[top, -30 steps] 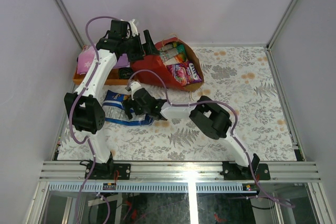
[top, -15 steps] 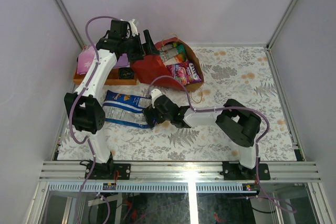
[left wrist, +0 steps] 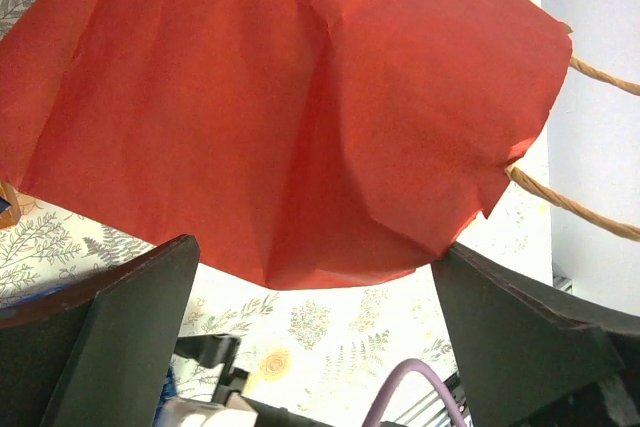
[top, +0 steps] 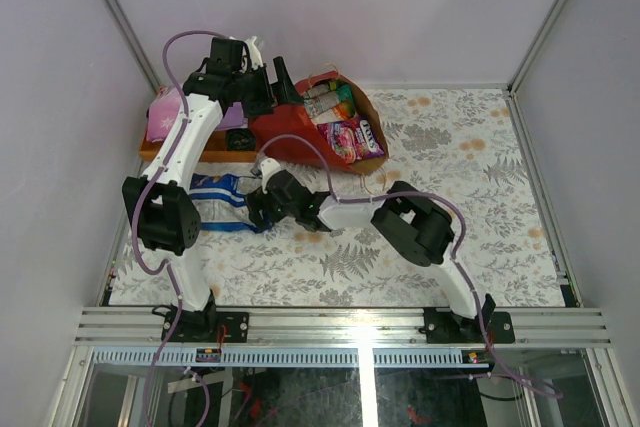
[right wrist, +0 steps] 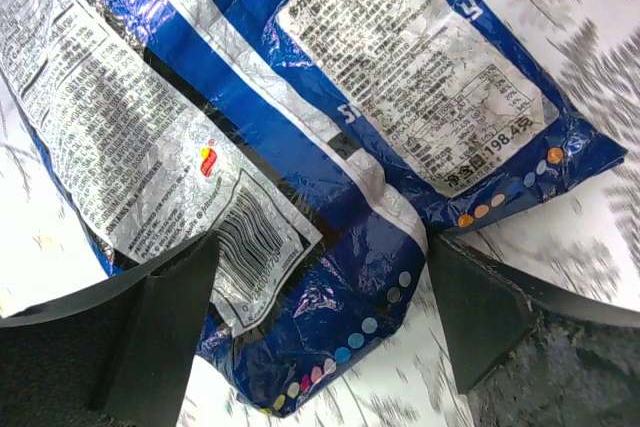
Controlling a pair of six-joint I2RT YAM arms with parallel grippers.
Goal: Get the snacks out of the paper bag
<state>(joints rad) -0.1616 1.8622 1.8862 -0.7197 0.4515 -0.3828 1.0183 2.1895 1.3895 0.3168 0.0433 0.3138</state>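
Snacks point(top: 350, 135) show in mouth of paper bag point(top: 300, 132), tipped on its side at far side of floral table point(top: 450, 147). One blue-and-white packet lies outside it. Right gripper point(right wrist: 320, 317): jaws wide apart, straddling the packet's crinkled glossy foil end, not clamped. Left gripper point(left wrist: 310, 347): jaws spread wide, holding nothing, facing the bag's creased matte red paper. Twisted tan handles point(left wrist: 590, 72) beside it.

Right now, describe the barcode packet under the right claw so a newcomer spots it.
Find the red paper bag lying at the table's back left. On the floral tabletop just in front, under the open right claw, lies one blue-and-white packet. It has the long white text panel ending in a barcode; its other label is smaller, framed in blue.
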